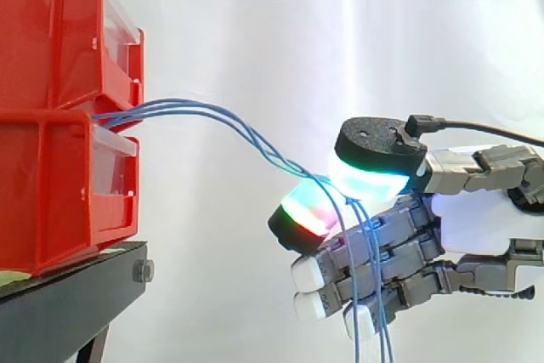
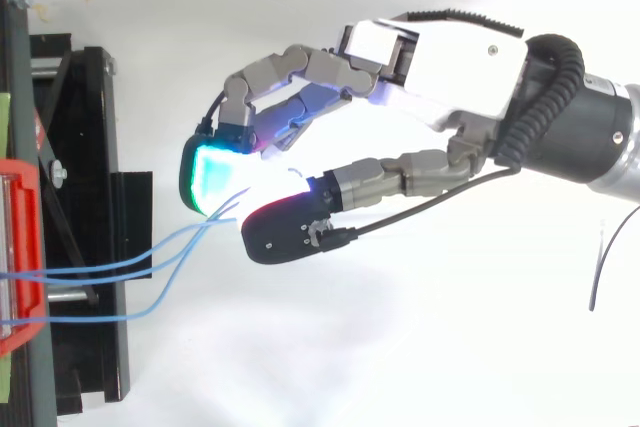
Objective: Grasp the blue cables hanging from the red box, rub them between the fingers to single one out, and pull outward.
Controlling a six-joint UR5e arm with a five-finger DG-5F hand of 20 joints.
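Two red bins (image 1: 51, 116) are stacked at the left on a black stand. Several thin blue cables (image 1: 212, 121) leave the gap between the bins and arc rightward to my hand (image 1: 476, 218). The thumb pad (image 1: 370, 172), glowing green and white, and a fingertip (image 1: 304, 212), glowing red and green, are pinched together on the cables. Below the pinch the loose ends (image 1: 374, 312) hang down across the other fingers. From above, the blue cables (image 2: 130, 265) spread out from the bin's edge (image 2: 20, 257) and meet between the green pad (image 2: 210, 172) and the thumb (image 2: 290, 227) of the hand (image 2: 450, 52).
The black stand (image 1: 76, 295) carries the bins, and its frame (image 2: 90, 247) lies under the cables in the top view. A white curtain hangs behind. The arm comes in from the right.
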